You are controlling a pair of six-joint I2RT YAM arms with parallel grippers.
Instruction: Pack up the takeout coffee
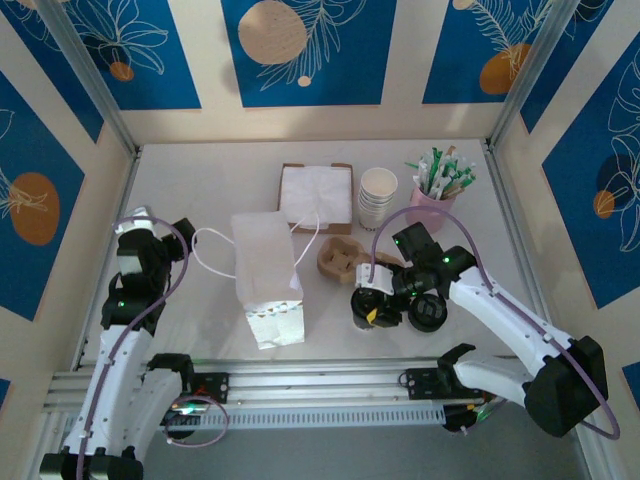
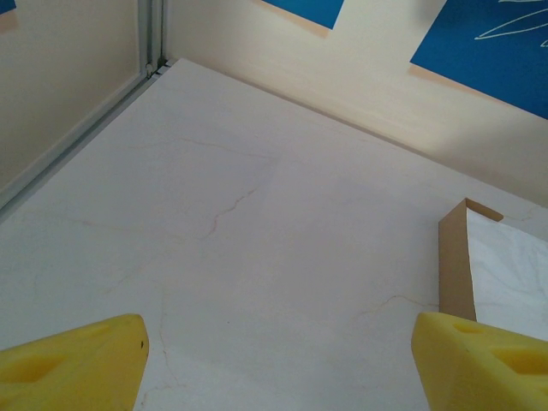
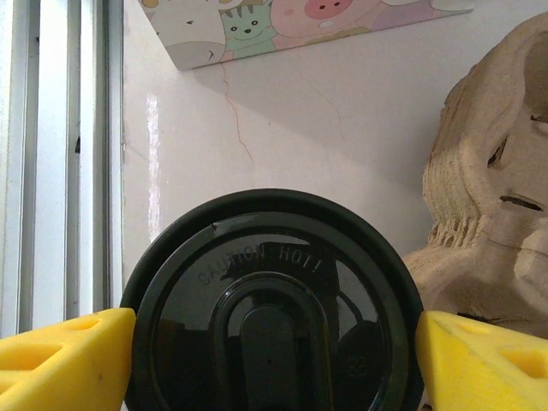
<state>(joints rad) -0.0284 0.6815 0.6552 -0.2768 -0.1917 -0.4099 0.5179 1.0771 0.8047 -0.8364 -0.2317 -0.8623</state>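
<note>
The takeout coffee (image 3: 270,291), a cup under a round black lid reading "CAUTION HOT!", sits between my right gripper's (image 3: 274,351) yellow fingers (image 3: 68,360), which are closing in on both sides just below the lid's rim. From above, the coffee (image 1: 371,306) stands on the table right of centre, with my right gripper (image 1: 378,296) closing on it. The brown pulp cup carrier (image 1: 340,260) lies just behind it, and its moulded side (image 3: 497,171) is close on the right. My left gripper (image 2: 278,360) is open over bare table at the far left (image 1: 160,235).
A white paper bag (image 1: 265,278) stands open at the centre, its printed end (image 3: 282,26) left of the coffee. A loose black lid (image 1: 427,312) lies right of the coffee. At the back are a napkin box (image 1: 317,195) (image 2: 455,265), stacked lidless cups (image 1: 378,197) and a pink cup of sticks (image 1: 437,190).
</note>
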